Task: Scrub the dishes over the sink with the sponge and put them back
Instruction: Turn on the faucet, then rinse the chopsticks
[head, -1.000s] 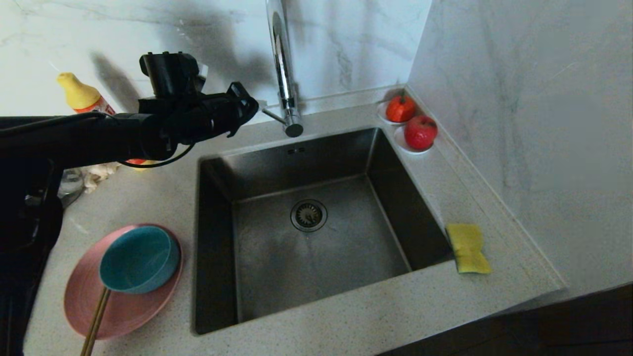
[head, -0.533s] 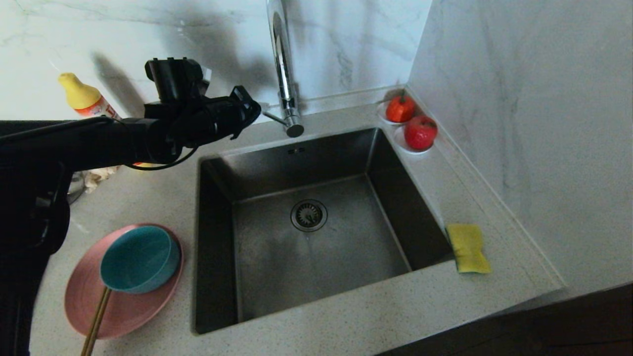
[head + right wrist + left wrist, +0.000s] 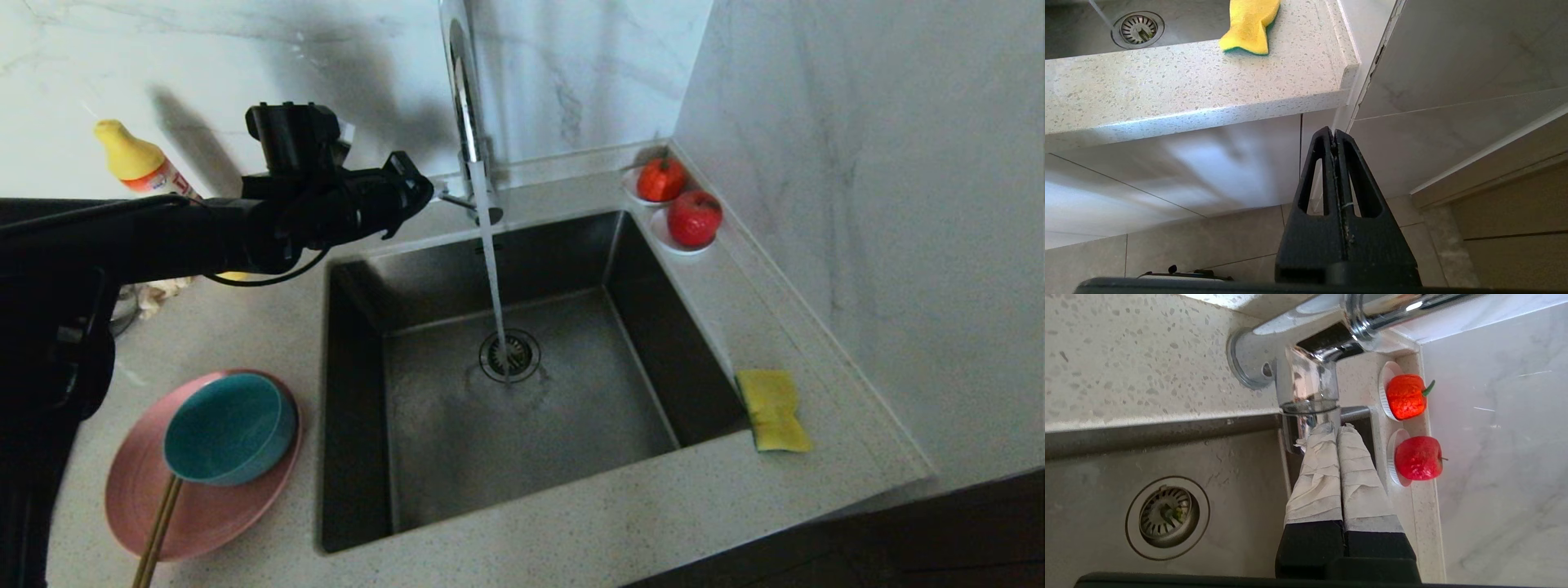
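My left gripper is shut with nothing in it, its taped fingertips against the chrome tap's side lever behind the sink. Water runs from the tap onto the drain strainer. On the counter left of the sink lies the pink plate, with the teal bowl and the chopsticks on it. The yellow sponge lies on the counter at the sink's right edge. My right gripper hangs shut and empty below the counter's front edge.
Two red fruit on white saucers sit in the back right corner. A yellow-capped bottle stands at the back left behind my left arm. A marble wall closes off the right side.
Water has started running from the tap into the sink. My left gripper has edged slightly toward the tap lever. The dishes and the sponge have not moved.
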{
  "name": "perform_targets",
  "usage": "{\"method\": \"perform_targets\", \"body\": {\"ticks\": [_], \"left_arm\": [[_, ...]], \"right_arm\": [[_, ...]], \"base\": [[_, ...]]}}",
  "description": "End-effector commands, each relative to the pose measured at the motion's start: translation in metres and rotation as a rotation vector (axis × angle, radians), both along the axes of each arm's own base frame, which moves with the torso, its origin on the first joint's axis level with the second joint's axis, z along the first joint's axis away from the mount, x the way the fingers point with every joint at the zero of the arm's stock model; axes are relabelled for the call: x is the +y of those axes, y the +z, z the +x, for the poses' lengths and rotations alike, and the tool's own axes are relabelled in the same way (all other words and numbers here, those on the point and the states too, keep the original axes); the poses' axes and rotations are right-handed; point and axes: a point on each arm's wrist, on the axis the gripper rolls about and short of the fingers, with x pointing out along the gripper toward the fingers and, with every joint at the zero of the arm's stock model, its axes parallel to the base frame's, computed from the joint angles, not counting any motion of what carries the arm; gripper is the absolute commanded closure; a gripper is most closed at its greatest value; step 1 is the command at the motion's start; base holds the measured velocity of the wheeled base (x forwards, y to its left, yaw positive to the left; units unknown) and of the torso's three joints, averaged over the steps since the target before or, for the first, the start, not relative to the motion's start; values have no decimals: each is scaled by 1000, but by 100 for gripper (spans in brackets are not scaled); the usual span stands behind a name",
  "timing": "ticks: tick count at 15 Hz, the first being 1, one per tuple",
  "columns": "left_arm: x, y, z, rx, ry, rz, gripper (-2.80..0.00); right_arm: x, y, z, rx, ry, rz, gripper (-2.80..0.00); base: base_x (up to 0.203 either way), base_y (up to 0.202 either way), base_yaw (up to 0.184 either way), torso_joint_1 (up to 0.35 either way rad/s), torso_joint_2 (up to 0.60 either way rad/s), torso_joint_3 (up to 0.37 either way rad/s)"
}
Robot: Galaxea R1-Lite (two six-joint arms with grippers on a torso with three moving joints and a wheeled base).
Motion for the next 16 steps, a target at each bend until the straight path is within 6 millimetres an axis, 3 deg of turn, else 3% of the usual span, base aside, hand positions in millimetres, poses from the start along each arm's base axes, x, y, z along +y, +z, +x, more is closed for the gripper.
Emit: {"method": "perform_targets", "body": {"ticks": [1,10,13,16], "left_arm": [[-1,8,-9,-10,-7,-5,0],[-11,1,-17,11,-14,12,0],[13,25,-19,-50,42,2,0],[24,53,-41,-104,60,2,0]], "right_arm": [[0,0,0,0,0,0,0],[0,0,0,0,0,-1,0],[0,0,0,0,1,-1,0],[0,0,0,-1,1,0,0]], "base": [[0,0,0,0,0,0],[0,0,0,0,0,0],[0,0,0,0,0,0],[0,0,0,0,0,0]]}}
